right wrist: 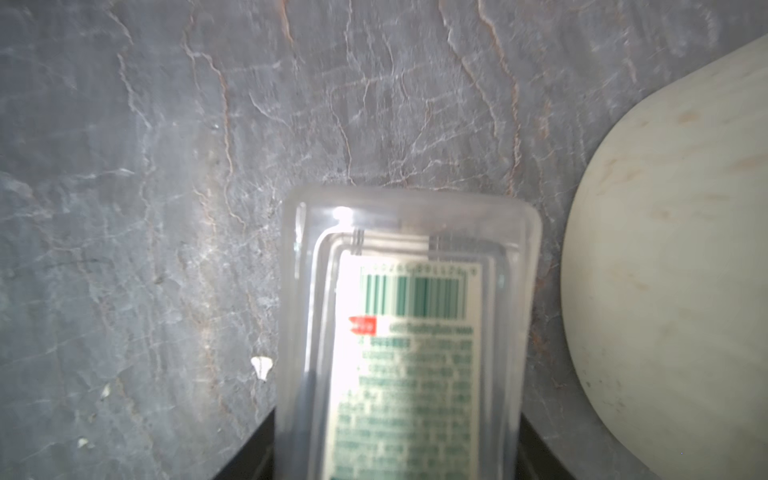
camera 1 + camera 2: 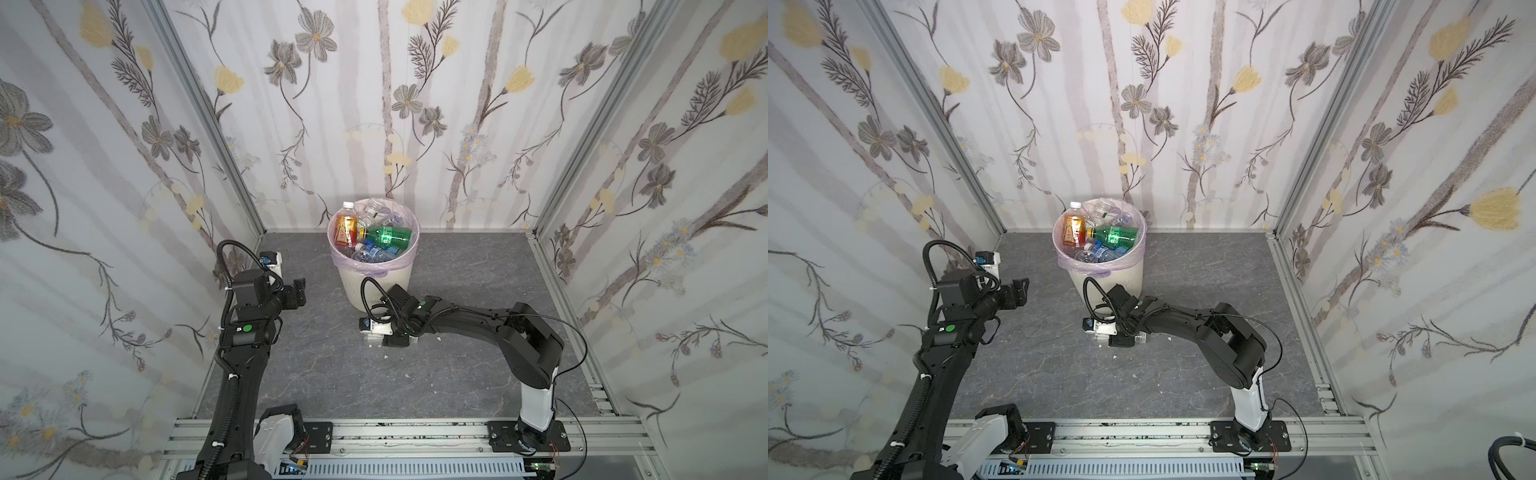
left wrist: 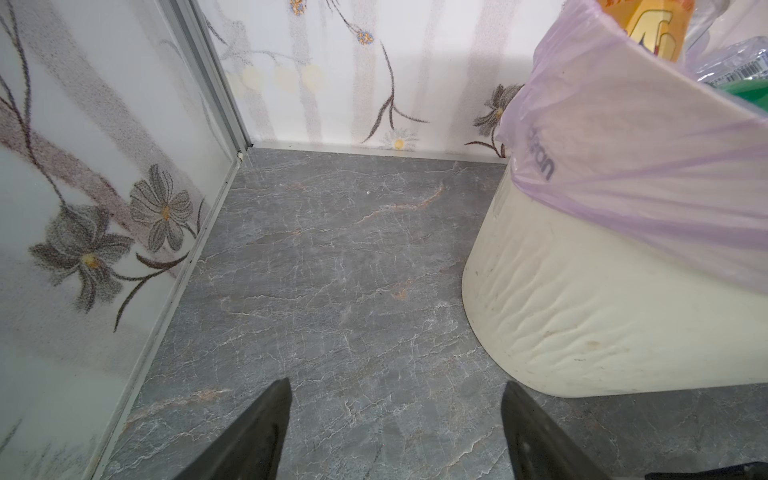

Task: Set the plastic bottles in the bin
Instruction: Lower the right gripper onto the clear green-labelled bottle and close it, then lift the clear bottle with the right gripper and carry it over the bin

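The cream bin, lined with a lilac bag, stands at the back middle. It holds several plastic bottles, among them a green one and an amber one. My right gripper reaches down to the floor just in front of the bin. Its jaws are closing around a clear bottle with a white, green-printed label. The bin's wall is close beside it. My left gripper hangs open and empty left of the bin.
Grey marbled floor, closed in by flowered walls on three sides. Small white scraps lie near the right gripper. A metal rail runs along the front edge.
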You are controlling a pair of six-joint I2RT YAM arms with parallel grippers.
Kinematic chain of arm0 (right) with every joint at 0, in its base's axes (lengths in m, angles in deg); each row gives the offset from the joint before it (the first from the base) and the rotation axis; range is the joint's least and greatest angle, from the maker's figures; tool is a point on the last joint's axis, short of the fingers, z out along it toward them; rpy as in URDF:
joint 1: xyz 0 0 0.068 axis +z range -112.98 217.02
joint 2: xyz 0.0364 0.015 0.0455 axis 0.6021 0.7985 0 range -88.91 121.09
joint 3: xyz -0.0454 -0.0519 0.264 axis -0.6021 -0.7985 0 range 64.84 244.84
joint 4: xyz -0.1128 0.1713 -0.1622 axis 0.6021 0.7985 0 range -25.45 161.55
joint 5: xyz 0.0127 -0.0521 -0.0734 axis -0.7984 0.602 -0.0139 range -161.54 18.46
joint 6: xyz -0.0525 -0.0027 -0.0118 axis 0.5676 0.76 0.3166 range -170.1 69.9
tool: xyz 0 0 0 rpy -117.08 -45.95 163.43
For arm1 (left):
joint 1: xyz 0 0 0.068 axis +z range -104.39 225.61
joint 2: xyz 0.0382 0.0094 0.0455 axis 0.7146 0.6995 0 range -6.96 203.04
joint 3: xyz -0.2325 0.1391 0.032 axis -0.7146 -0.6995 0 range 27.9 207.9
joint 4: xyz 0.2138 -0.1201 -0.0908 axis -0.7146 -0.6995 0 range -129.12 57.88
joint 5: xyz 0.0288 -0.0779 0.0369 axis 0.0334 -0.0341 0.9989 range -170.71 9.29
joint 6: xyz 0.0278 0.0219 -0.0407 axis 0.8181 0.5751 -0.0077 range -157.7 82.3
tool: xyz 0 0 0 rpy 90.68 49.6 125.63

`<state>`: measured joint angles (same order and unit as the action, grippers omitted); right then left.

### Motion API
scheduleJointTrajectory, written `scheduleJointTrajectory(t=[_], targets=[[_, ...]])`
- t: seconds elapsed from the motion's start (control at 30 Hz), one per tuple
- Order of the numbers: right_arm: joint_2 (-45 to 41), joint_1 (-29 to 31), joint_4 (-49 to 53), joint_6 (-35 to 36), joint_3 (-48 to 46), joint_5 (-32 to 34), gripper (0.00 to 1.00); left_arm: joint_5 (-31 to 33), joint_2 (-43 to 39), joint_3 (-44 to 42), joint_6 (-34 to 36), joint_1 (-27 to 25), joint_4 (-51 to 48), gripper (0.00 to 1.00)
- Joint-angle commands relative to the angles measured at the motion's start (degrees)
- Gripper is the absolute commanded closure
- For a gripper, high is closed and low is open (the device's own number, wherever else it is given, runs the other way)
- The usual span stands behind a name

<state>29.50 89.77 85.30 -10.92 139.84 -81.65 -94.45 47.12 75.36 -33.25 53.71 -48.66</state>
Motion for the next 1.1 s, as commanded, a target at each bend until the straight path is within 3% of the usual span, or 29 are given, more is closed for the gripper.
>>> scheduleJointTrajectory(t=[0.0,0.57,0.77,1.07], targets=[[-2.92,0.05,-1.00,-1.81,0.67,-3.42,0.49,-0.13,-0.30,-0.26,-0.12,0.15,1.45,0.19],[-21.88,0.51,-6.39,-3.50,4.70,-20.56,0.54,-0.62,-0.73,-0.69,-0.22,0.71,1.60,0.19],[-22.79,-0.68,-5.66,-1.62,9.25,-18.91,0.53,-0.64,-1.32,-1.20,-0.35,0.78,1.67,0.19],[-19.40,-3.79,-5.46,0.44,20.05,-9.24,0.53,-1.28,-1.44,-1.40,-0.36,0.79,1.89,0.19]])
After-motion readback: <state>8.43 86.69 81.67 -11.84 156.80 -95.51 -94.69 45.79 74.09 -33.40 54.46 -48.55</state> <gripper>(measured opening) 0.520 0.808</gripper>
